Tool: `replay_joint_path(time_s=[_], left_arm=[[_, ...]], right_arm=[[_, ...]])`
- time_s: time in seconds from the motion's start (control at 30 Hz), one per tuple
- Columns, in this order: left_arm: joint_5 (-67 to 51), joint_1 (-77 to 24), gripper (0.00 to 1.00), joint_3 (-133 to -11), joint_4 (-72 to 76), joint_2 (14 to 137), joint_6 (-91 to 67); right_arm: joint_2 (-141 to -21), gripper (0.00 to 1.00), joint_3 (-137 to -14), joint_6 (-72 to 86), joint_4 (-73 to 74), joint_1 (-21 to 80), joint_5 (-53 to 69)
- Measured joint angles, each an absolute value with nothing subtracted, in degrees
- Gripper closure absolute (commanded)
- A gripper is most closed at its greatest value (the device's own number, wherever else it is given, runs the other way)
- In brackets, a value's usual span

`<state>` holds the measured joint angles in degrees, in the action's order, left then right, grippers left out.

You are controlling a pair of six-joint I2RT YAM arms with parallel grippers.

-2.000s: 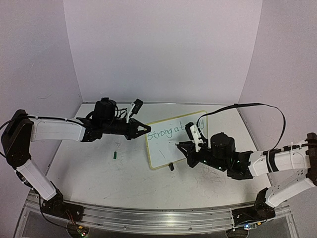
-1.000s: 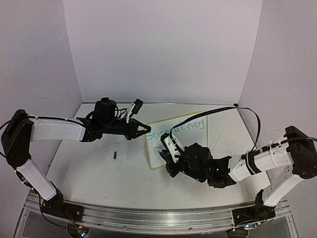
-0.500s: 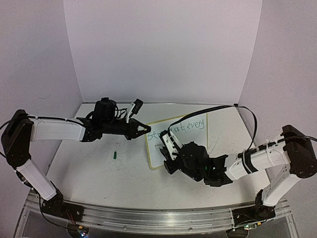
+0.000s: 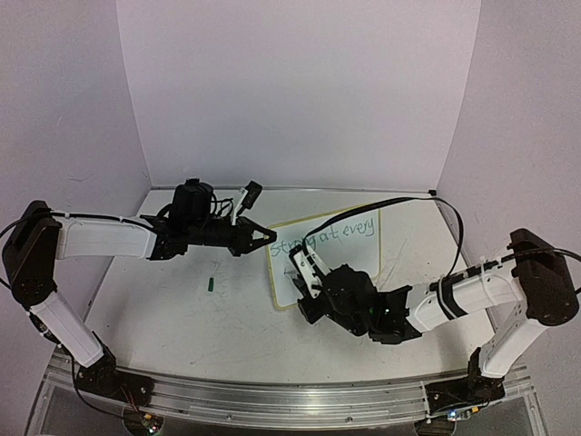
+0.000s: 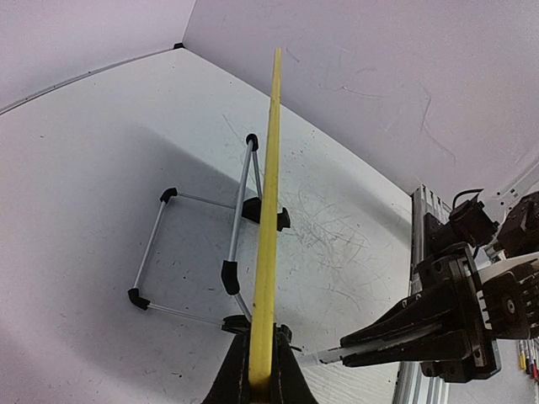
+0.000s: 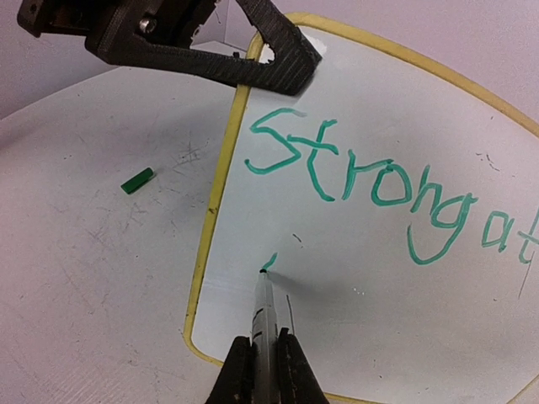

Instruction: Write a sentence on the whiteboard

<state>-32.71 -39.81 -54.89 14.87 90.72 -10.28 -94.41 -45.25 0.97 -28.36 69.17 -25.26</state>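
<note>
The whiteboard [image 4: 361,257] stands tilted at mid-table, its yellow frame [image 5: 269,168] edge-on in the left wrist view. My left gripper [image 4: 267,236] is shut on the frame's upper left corner [image 6: 253,63]. The sentence [image 4: 331,233] reads "strong at every" in green on one line; "Strong at" [image 6: 370,181] shows in the right wrist view. My right gripper [image 6: 263,343] is shut on a grey marker [image 6: 264,307]. Its tip touches the board's lower left [image 6: 379,278] at the end of a short green stroke [image 6: 269,261]. From above, the right gripper [image 4: 304,292] hides the board's lower middle.
A green marker cap [image 4: 211,283] lies on the table left of the board, also seen as the cap [image 6: 137,180] in the right wrist view. A wire stand [image 5: 236,219] props the board from behind. An aluminium rail [image 4: 272,400] runs along the near edge.
My right gripper has swung with the marker from the board's right side to its lower left, uncovering "every". A short green stroke now starts a second line. The left arm has not moved.
</note>
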Motion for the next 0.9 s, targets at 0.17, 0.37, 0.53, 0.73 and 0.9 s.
replay_joint_path(time_s=[0.17, 0.37, 0.53, 0.73, 0.9], left_arm=[[-32.71, -39.81, 1.00, -54.89, 14.87, 90.72, -10.27], [-32.70, -39.81, 1.00, -54.89, 14.87, 90.72, -10.23], [-32.71, -39.81, 1.00, -54.89, 14.85, 90.72, -10.08], [-32.73, -39.81, 1.00, -54.89, 14.85, 90.72, -9.85], [-32.73, -39.81, 1.00, -54.89, 14.87, 90.72, -9.81]], right_arm=[[-94.42, 1.00, -45.25, 2.13, -27.84, 69.17, -25.23], [-94.67, 1.00, -45.25, 3.26, -26.94, 69.20, -25.17], [-95.14, 1.00, -45.25, 4.06, -26.15, 69.32, -24.92], [-96.01, 1.00, -45.25, 5.25, -25.29, 69.79, -24.52], [-96.38, 1.00, -45.25, 6.31, -24.60, 70.04, -24.69]])
